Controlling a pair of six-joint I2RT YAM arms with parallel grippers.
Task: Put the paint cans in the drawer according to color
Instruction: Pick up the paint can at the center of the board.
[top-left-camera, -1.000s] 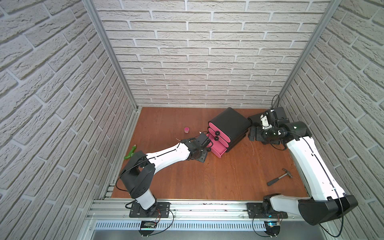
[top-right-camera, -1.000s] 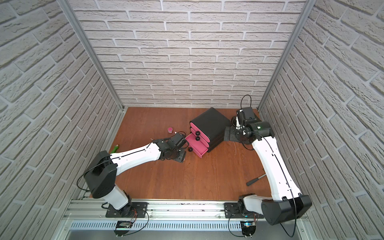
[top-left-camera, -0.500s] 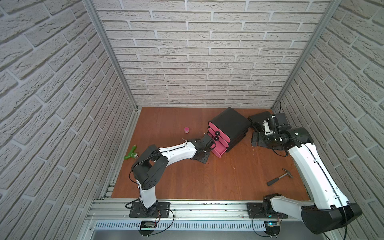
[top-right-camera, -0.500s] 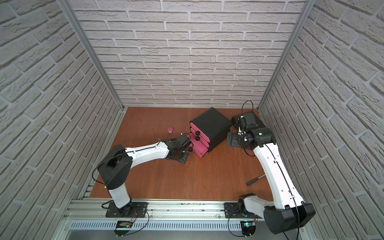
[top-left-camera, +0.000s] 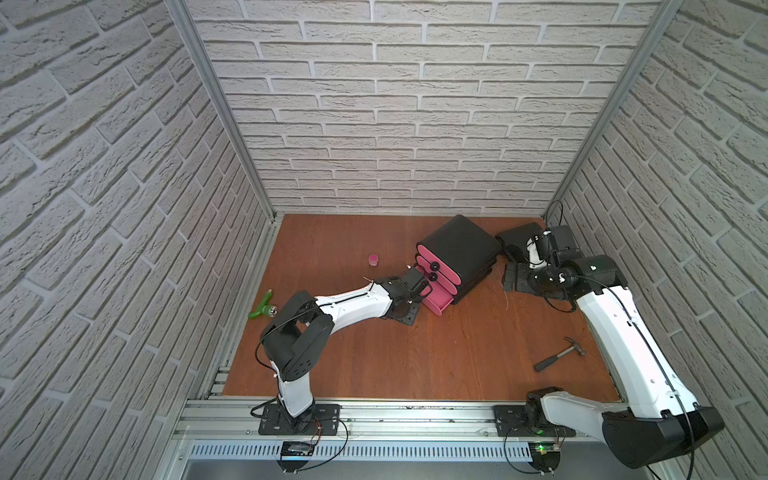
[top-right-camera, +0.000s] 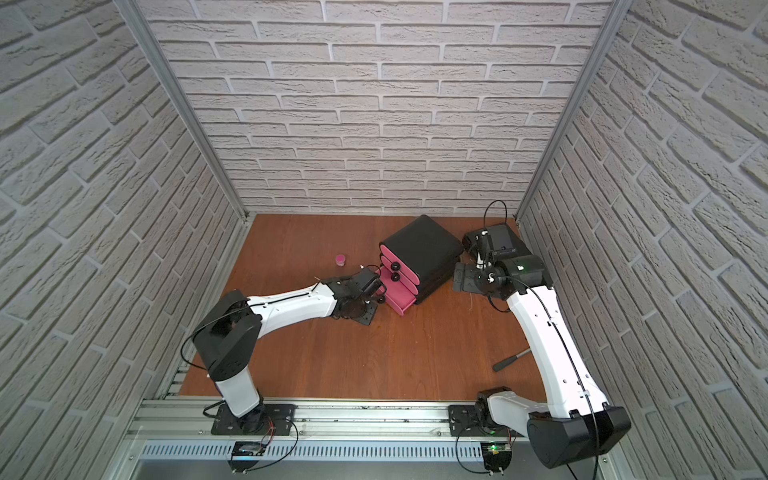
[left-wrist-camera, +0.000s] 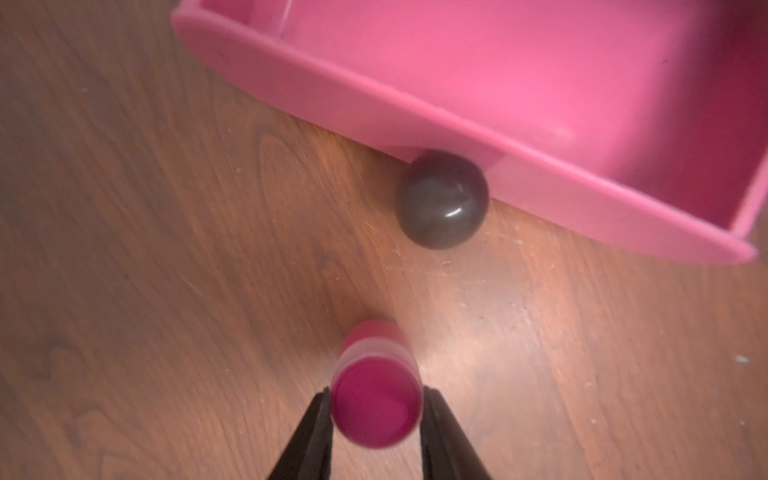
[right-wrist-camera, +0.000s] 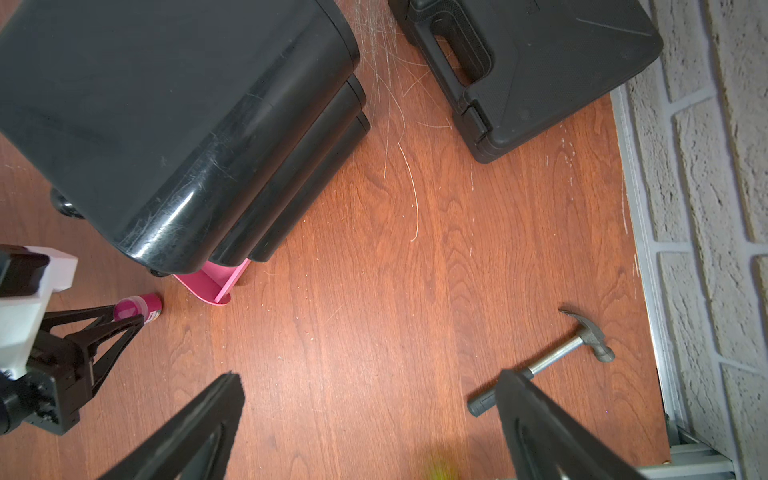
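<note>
The drawer cabinet (top-left-camera: 457, 249) is black with three pink fronts and stands at the back middle of the table in both top views. Its bottom drawer (left-wrist-camera: 498, 83) is pulled out, with the round black knob (left-wrist-camera: 442, 199) facing my left gripper (left-wrist-camera: 376, 392). That gripper is shut on a pink paint can (left-wrist-camera: 376, 405), one finger on each side, just in front of the knob. The right wrist view shows the same pink paint can (right-wrist-camera: 135, 309) in those fingers. A second pink paint can (top-left-camera: 373, 259) stands alone left of the cabinet. My right gripper (right-wrist-camera: 370, 380) hangs open and empty to the right of the cabinet.
A flat black case (right-wrist-camera: 532, 70) lies behind the right gripper by the right wall. A grey hammer (top-left-camera: 559, 354) lies at the front right. A green Y-shaped tool (top-left-camera: 262, 305) sits at the table's left edge. Brick walls close in three sides.
The left gripper's fingers have closed in onto the pink paint can by the open bottom drawer, and the left gripper has come down a little. The right gripper has drawn back a little from the cabinet.
</note>
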